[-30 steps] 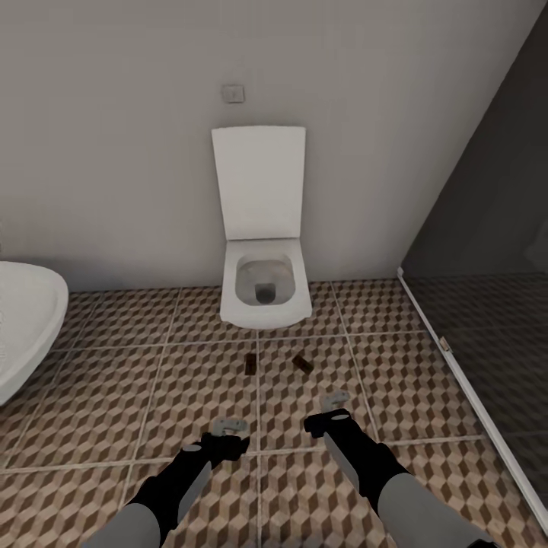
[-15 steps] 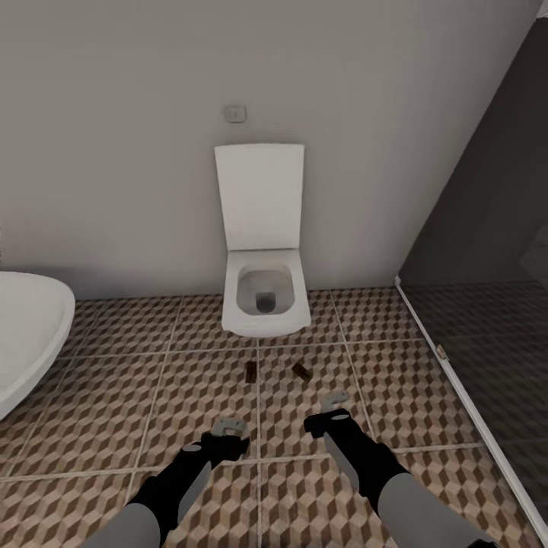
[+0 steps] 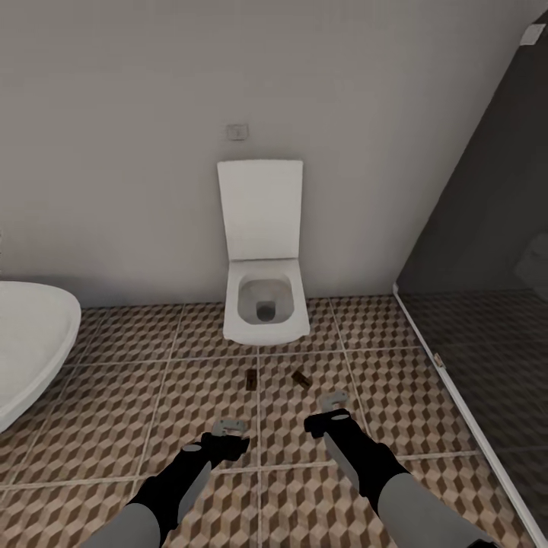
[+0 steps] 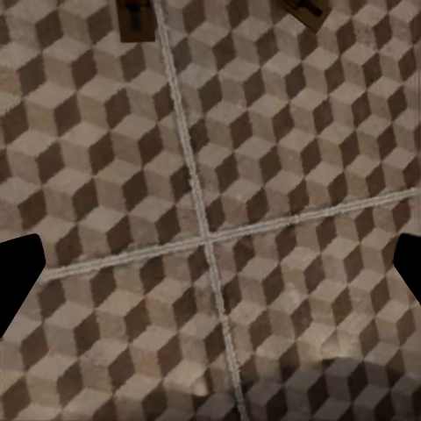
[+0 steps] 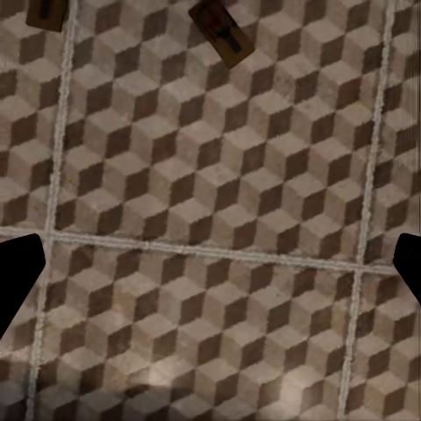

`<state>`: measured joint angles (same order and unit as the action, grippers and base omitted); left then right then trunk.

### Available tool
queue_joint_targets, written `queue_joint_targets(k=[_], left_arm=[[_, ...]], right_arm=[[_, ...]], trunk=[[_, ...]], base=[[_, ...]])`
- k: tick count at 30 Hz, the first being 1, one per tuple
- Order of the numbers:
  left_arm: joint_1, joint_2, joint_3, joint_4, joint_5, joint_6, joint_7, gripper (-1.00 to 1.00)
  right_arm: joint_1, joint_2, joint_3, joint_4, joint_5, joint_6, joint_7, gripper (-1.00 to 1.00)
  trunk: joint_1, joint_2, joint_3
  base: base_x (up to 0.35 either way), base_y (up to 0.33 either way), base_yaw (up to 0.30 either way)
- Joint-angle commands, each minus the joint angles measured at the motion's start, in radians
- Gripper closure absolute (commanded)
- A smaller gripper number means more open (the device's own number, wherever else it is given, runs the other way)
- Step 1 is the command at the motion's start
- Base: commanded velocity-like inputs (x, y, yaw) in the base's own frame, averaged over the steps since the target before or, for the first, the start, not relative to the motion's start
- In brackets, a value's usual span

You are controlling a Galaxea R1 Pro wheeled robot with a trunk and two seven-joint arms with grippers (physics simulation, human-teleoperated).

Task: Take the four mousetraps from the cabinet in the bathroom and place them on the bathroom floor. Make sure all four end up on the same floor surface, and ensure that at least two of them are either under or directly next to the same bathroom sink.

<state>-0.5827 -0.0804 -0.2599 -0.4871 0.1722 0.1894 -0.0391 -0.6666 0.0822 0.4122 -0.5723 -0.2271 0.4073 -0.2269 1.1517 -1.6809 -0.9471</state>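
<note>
head view: left gripper and right gripper both hang low over the bathroom floor, nothing between the jaws of either.
head view, traps: two mousetraps lie on the tiles ahead of the jaws, between them and the toilet. Near trap is ahead of the left jaws, angled trap ahead of the right jaws. Both well apart from the fingers.
head view, surroundings: white sink off beyond the left arm, dark glass shower screen beyond the right arm.
left wrist view: jaws spread wide, a dark fingertip at each side of the frame, bare tile between. Two trap edges ahead, one beside a grout line, one further across.
right wrist view: jaws spread wide, empty, fingertip at the frame side. Angled trap ahead, second trap cut off by the frame.
risk, placement: my read is these two sit by the toilet, not a sink. If left here the sink condition fails.
risk, count: two traps in sight, so two are unaccounted for.
risk, pickup: flat boards on tile; wide jaws coming down could skid a trap rather than grip it.
</note>
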Motion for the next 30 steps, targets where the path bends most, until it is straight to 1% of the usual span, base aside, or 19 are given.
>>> queue_joint_targets(k=[1, 25, 30], left_arm=[[0.000, 0.001, -0.004, -0.002, 0.010, 0.005, 0.001, -1.00], [0.000, 0.001, -0.003, 0.001, 0.010, 0.005, 0.001, -1.00], [0.000, 0.007, -0.004, 0.002, 0.010, 0.005, 0.001, -1.00]], right_arm=[[-0.001, -0.001, 0.007, -0.001, -0.011, 0.004, -0.009, -1.00], [-0.001, -0.008, 0.008, 0.000, -0.010, 0.004, -0.008, -1.00], [-0.001, -0.013, 0.008, 0.004, -0.009, -0.016, -0.008, -1.00]], trunk=[[-0.004, 0.007, 0.004], [-0.096, 0.175, 0.118], [-0.115, 0.210, 0.141]], base=[[0.000, 0.000, 0.000], [0.000, 0.000, 0.000], [0.000, 0.000, 0.000]])
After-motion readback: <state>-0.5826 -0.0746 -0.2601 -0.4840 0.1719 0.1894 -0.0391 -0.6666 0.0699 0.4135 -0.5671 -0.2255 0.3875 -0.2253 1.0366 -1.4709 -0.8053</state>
